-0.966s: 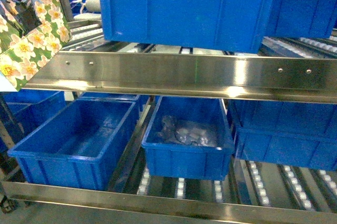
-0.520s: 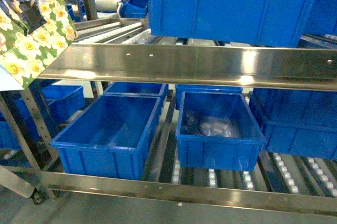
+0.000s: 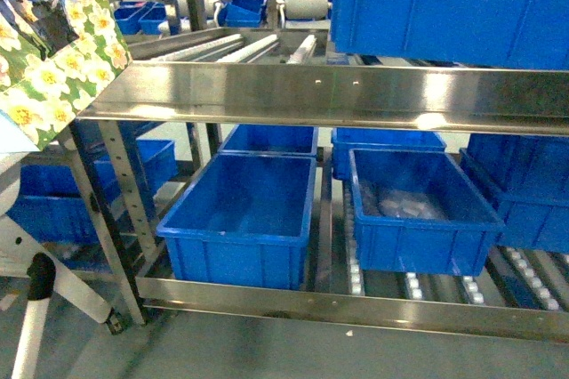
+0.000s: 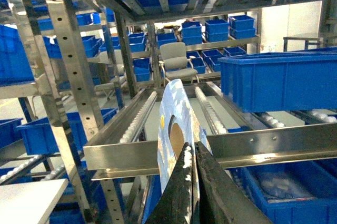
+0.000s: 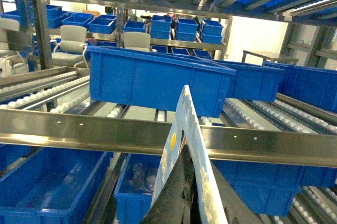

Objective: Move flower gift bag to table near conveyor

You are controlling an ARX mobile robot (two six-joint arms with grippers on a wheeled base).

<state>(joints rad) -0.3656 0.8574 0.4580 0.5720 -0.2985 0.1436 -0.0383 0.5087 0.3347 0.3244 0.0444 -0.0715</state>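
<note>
Daisy-printed flower gift bag [image 3: 55, 59] with green ground; blue bins [image 3: 242, 219].

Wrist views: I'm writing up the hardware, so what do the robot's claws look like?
Left claw has two slim black fingers tapering to narrow tips, with pale scuffs or flecks near the tip. Right claw shows the same dark, tapered fingers. No cables or markings are visible.

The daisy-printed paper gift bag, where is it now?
The daisy-printed paper gift bag hangs at the head view's upper left, beside the steel shelf rail.
</note>
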